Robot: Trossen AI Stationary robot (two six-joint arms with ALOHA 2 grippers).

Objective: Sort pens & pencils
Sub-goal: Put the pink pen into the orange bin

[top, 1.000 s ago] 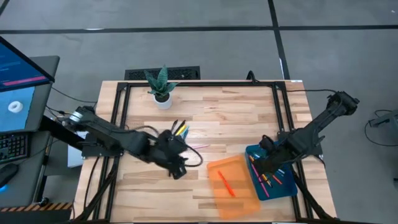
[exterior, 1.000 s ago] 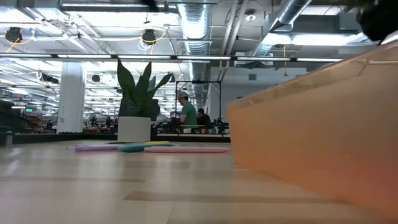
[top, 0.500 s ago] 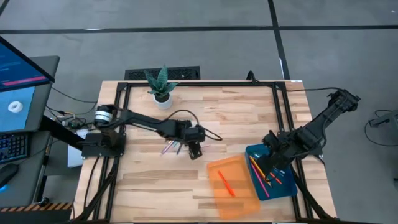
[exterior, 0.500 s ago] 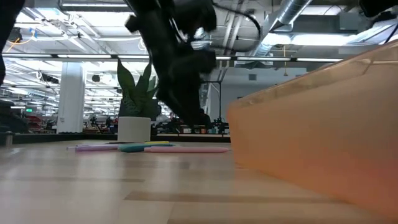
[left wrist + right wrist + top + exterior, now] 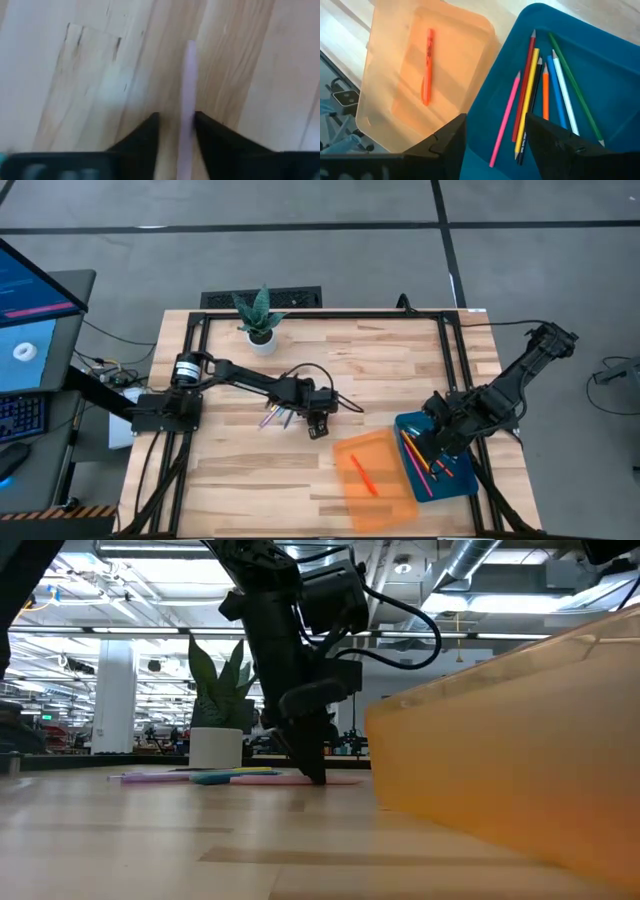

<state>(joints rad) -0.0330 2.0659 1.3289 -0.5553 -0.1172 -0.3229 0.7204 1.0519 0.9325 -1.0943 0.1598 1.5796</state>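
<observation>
A pink pen [image 5: 188, 80] lies flat on the wooden table [image 5: 400, 370]. My left gripper [image 5: 176, 120] stands over it, fingertips down at the table [image 5: 318, 772], open, one finger on each side of the pen. More pens & pencils [image 5: 278, 417] lie in a small heap just left of it. My right gripper [image 5: 495, 135] hangs open above the blue tray [image 5: 600, 75], which holds several coloured pencils [image 5: 535, 95]. An orange pen [image 5: 427, 65] lies in the orange tray [image 5: 455, 60]. My left gripper comes at the pink pen from above, pointing steeply down, its fingers across the pen's length. The pen lies flat on the table. One finger [image 5: 207, 132] stands right against the pen's side; whether it touches I cannot tell.
A potted plant [image 5: 260, 322] stands at the table's far left. The orange tray [image 5: 392, 452] and the blue tray [image 5: 466, 480] sit side by side at the near right. Black frame rails [image 5: 195, 350] run along the table's sides. Bare wood lies at the near left.
My left gripper has swung from the near left toward the table's right and far side and has come down from above, until its fingertips stand at the table around the pink pen. My right gripper has risen slightly over the blue tray.
</observation>
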